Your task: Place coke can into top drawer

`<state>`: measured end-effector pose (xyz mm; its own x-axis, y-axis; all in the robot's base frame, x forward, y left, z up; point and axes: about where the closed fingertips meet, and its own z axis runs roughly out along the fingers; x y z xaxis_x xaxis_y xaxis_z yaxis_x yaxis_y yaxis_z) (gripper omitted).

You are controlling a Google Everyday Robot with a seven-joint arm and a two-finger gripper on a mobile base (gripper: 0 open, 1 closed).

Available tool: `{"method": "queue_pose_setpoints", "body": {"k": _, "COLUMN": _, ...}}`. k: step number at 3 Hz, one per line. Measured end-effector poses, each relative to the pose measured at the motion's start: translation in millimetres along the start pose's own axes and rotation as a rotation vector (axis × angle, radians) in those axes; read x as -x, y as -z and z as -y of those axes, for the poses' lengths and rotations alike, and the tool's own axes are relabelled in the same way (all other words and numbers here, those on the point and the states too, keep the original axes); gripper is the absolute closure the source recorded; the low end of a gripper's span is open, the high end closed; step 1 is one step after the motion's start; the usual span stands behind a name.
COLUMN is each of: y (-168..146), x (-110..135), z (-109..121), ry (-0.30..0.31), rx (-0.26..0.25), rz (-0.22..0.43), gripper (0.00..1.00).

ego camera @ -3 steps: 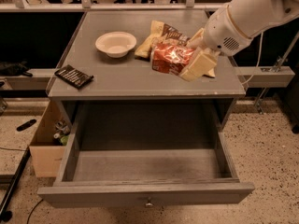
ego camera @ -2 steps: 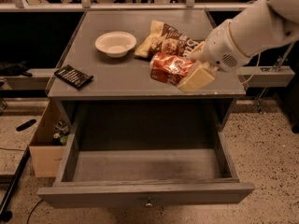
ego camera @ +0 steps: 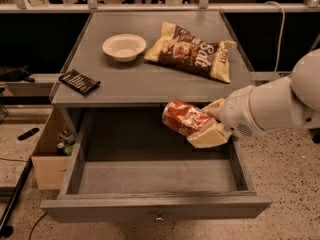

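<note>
The coke can (ego camera: 184, 118), red with white script and a dented side, lies tilted in my gripper (ego camera: 209, 125). The cream fingers (ego camera: 210, 135) are shut on the can's right end. I hold it in the air above the right part of the open top drawer (ego camera: 155, 181), just in front of the tabletop's edge. The drawer is pulled fully out, grey, with a flat front panel and a small round knob (ego camera: 159, 217). Nothing lies in the part of the drawer I can see. My white arm (ego camera: 275, 104) comes in from the right.
On the grey tabletop (ego camera: 150, 79) lie a brown-and-cream chip bag (ego camera: 192, 50), a white bowl (ego camera: 124, 47) and a dark flat device (ego camera: 79, 81) near the left front edge. A tan cardboard box (ego camera: 47, 154) with small items stands left of the drawer. A speckled floor surrounds.
My gripper has carried the coke can off the tabletop, forward and down, from beside the chip bag to above the open drawer's right side. The chip bag now shows whole.
</note>
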<state>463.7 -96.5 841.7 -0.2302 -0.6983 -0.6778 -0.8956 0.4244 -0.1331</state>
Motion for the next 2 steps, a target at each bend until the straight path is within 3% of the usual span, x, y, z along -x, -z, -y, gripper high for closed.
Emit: {"method": "queue_pose_setpoints", "body": {"k": 2, "y": -18.3, "x": -13.6, "z": -10.4, "ry": -0.03, "rx": 0.02, "rz": -0.009, "gripper": 1.0}}
